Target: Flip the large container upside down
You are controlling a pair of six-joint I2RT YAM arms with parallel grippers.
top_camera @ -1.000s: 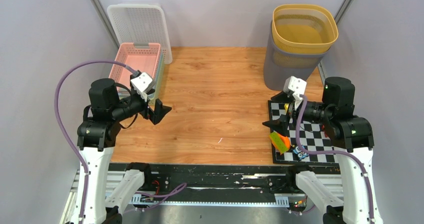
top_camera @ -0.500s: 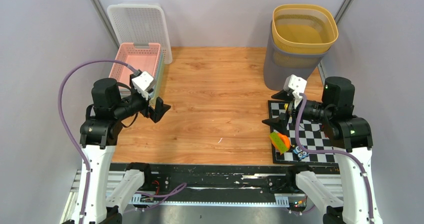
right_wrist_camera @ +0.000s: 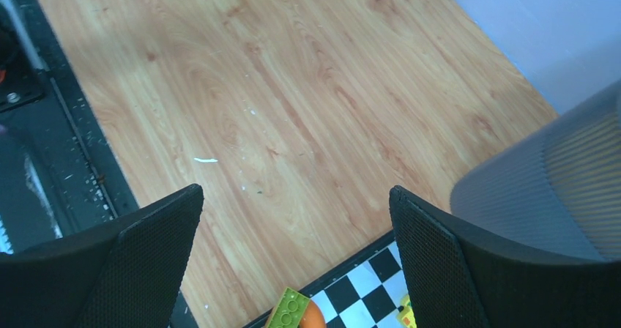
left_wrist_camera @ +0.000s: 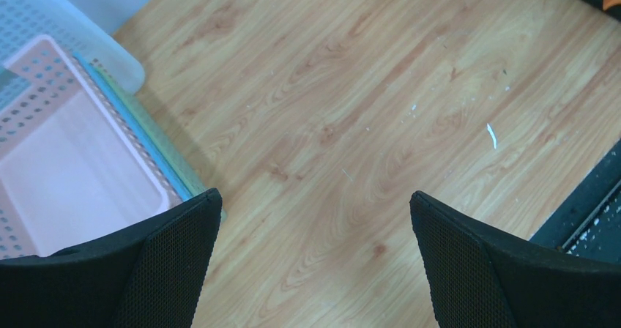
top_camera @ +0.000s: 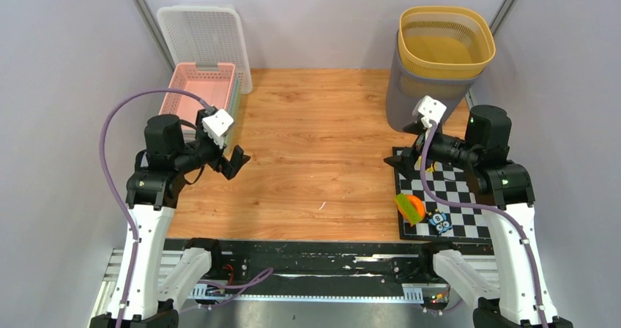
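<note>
At the far right corner of the wooden table (top_camera: 315,123): one tall grey ribbed plastic bin (top_camera: 410,97), upright, mouth upward, long axis vertical. A yellow perforated plastic basket (top_camera: 439,70) is nested in its top. Judged to be the large container of the task; not yet inverted.

Right hand (top_camera: 405,156): fingers spread wide, holding nothing. It hovers over the far edge of a black-and-white chequered mat (top_camera: 461,196). The bin lies just beyond it, toward the back wall. In the right wrist view the grey wall (right_wrist_camera: 564,174) shows at the right margin, off the line between the fingers.

Left hand (top_camera: 233,161): fingers likewise wide, empty, beside a pink perforated plastic tray (top_camera: 198,86), well apart from the bin across the table.

Note: the right hand is much the nearer. Reaching the wall or rim probably calls for a swing toward the bin.
</note>
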